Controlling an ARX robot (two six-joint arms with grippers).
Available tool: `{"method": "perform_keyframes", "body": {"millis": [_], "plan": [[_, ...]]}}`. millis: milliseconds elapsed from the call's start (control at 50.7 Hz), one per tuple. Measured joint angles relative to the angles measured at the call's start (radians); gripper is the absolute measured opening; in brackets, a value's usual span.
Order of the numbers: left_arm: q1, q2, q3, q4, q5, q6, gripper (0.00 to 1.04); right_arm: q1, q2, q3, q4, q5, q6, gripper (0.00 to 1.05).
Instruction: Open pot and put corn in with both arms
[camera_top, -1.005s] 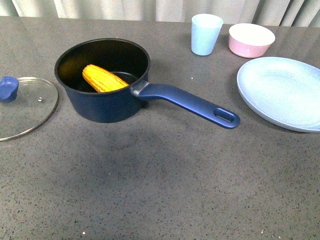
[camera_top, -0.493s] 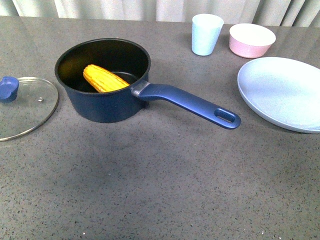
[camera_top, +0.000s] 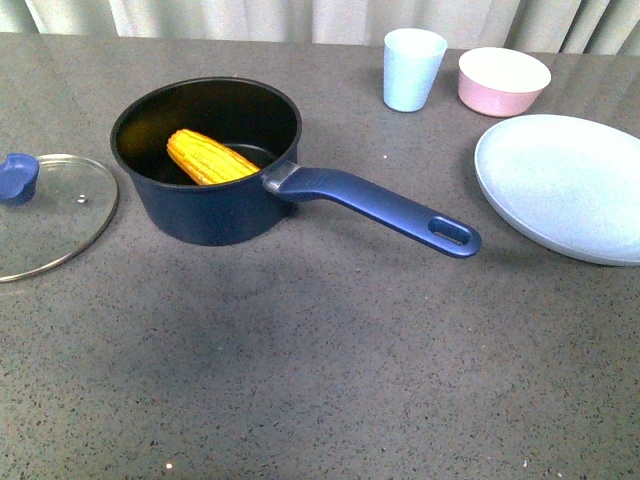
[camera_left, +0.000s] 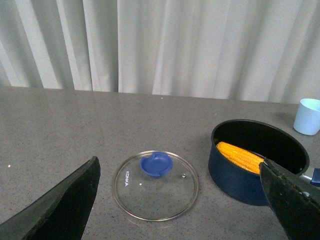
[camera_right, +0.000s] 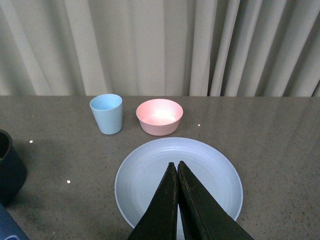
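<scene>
Plainly, "KONKA" marks the glass lid (camera_left: 156, 185) beside the pot (camera_left: 257, 160).

**Corn cob lies inside the open saucepan**

A dark navy-blue round saucepan (camera_top: 215, 165) stands toward the bench's far left, its long blue handle (camera_top: 385, 208) reaching right. A yellow-orange corn cob (camera_top: 208, 158) rests inside, tilted against the black wall. The glass lid with a blue knob (camera_top: 45, 212) lies flat at the left edge, apart from the pan. A pale blue cup (camera_top: 412, 68) and pink bowl (camera_top: 503, 80) stand near the far edge; a pale blue plate (camera_top: 565, 185) lies at the right edge.
</scene>
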Motion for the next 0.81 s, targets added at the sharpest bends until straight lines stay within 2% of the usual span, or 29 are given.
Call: {"method": "perform_keyframes", "body": {"millis": [59,118,197,532,631,808], "plan": [[0.000,0.000,0.000,0.000,0.000,0.000,0.96,-0.007,-0.025,-0.018,-0.009,-0.006,0.000,0.02],[0.000,0.000,0.000,0.000,0.000,0.000,0.96,-0.057,-0.064,-0.041,-0.028,-0.074,-0.001,0.02],[0.000,0.000,0.000,0.000,0.000,0.000,0.96,-0.092,-0.119,-0.069,-0.054,-0.081,-0.001,0.02],[0.000,0.000,0.000,0.000,0.000,0.000,0.96,-0.092,-0.312,-0.132,-0.185,-0.089,-0.001,0.02],[0.000,0.000,0.000,0.000,0.000,0.000,0.96,-0.092,-0.332,-0.148,-0.164,-0.086,-0.001,0.02],[0.000,0.000,0.000,0.000,0.000,0.000,0.96,-0.092,-0.403,-0.149,-0.229,-0.089,-0.001,0.02]]}}
